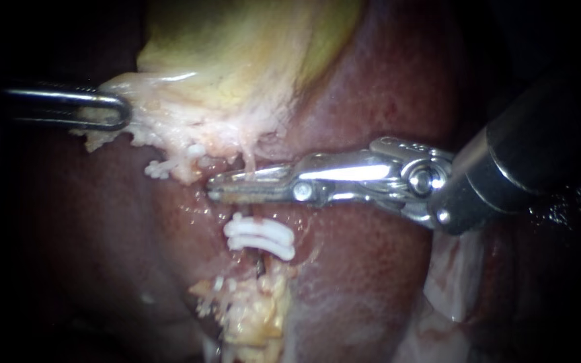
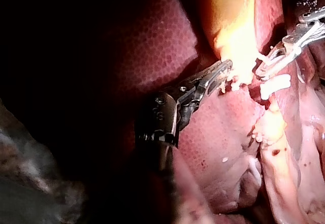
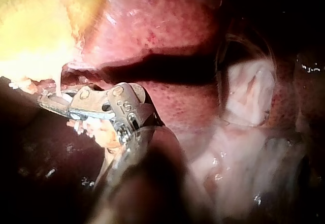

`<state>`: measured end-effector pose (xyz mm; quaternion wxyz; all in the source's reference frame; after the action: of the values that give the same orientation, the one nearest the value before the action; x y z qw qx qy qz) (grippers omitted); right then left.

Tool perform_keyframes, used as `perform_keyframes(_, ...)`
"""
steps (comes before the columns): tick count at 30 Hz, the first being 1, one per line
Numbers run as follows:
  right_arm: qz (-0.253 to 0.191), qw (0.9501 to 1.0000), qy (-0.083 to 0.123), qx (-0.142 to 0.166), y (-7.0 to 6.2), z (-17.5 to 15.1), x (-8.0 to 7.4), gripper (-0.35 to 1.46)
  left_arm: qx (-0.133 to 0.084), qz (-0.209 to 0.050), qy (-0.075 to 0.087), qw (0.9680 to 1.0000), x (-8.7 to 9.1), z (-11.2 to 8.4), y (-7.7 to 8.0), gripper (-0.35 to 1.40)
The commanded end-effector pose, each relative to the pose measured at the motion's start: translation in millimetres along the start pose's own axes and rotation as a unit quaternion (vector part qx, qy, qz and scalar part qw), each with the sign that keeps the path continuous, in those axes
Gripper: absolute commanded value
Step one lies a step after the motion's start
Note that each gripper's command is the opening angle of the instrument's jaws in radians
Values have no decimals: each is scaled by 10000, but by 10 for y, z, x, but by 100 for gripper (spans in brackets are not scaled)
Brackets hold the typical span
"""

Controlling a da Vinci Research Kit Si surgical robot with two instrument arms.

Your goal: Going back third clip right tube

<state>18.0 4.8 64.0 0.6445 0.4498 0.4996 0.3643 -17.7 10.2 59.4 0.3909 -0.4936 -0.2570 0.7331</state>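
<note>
Right tool [image 1: 214, 187] level above clips [image 1: 261, 236], seemingly parted, left tool [image 1: 124, 111] gripping gallbladder [image 1: 237, 60] edge.

Bare liver [image 1: 371, 282] right of the clips [image 1: 260, 236]; gallbladder edge [image 1: 189, 121] and right instrument [image 1: 220, 187] close above.

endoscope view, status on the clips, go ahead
left instrument jaws shut on gallbladder edge. right instrument jaws slightly open, just above white clips. thin tissue strand across its jaws.

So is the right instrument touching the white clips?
No, the right instrument sits apart from the white clips, with a strip of red tissue showing between them.
</note>
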Motion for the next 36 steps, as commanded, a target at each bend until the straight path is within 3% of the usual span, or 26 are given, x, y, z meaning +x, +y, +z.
perform_keyframes(1, -79, 10000, 11, 10, 0, 0, 0, -35, 3, 2, 2, 10000, 0, 0, 0, -35)
perform_keyframes(4, -295, 9996, 24, 39, 3, 4, -1, 6, -9, 3, -2, 10000, -1, 0, 0, -35)
perform_keyframes(10, -675, 9976, 116, -99, 12, 10, -5, 36, -9, 4, -2, 10000, -1, 1, 0, -35)
perform_keyframes(17, -1237, 9905, 343, -484, 33, 9, -12, 45, -7, 8, -1, 10000, -2, 2, -1, -35)
perform_keyframes(23, -1456, 9855, 469, -731, 48, 2, -17, 48, -7, 8, -1, 10000, -2, 2, -1, -35)
perform_keyframes(36, -1575, 9836, 463, -743, 50, -15, -22, 48, -9, 8, -2, 10000, -2, 1, -1, -35)
